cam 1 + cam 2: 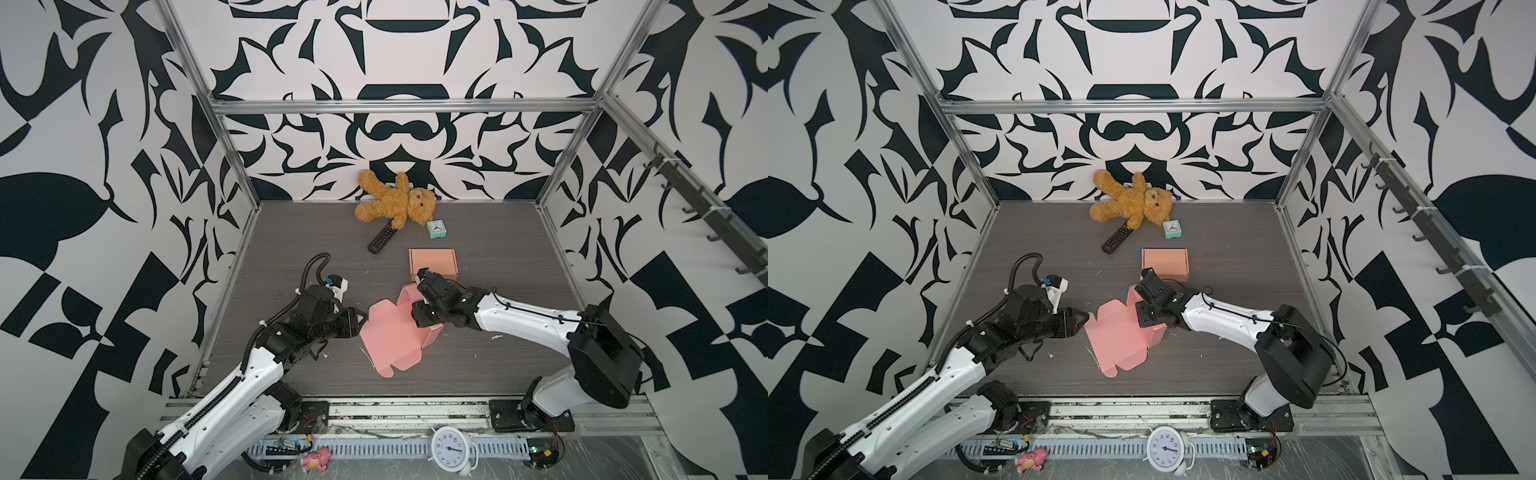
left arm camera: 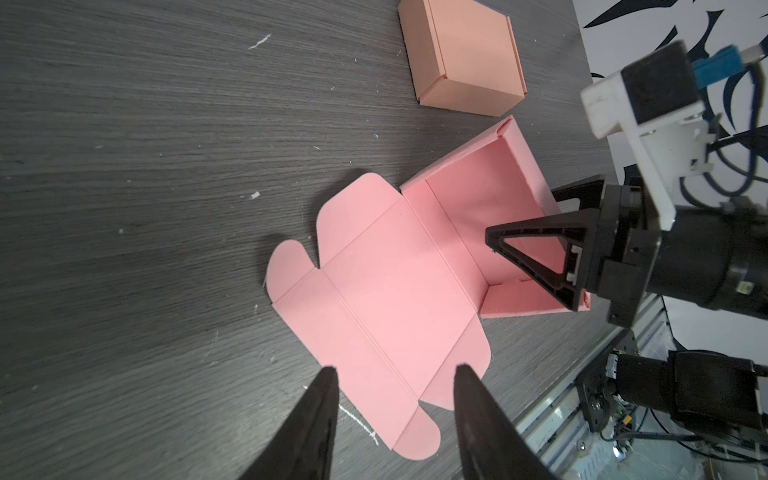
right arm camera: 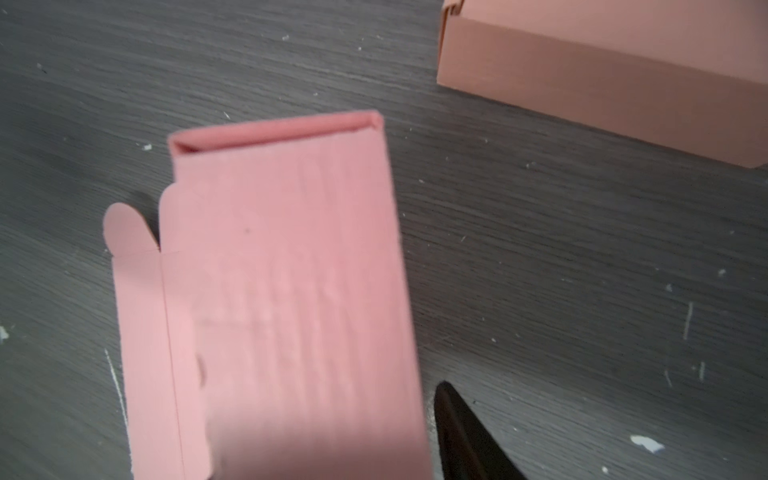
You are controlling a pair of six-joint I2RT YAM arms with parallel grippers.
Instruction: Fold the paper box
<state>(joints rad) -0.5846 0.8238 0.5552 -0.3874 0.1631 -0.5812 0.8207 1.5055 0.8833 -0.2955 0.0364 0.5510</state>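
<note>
Both top views: pink paper box sits mid-table, lid panel flat on the left arm's side, tray walls up under the right gripper; left gripper at the flat panel's edge; peach closed box behind, apart. Left wrist: left jaws spread above the lid flap, holding nothing; right fingers straddle a tray side wall, one inside, one outside. Right wrist: that wall is at the lower middle-left of the view, one finger just beside it, other hidden, so can't tell if it's clamped.
</note>
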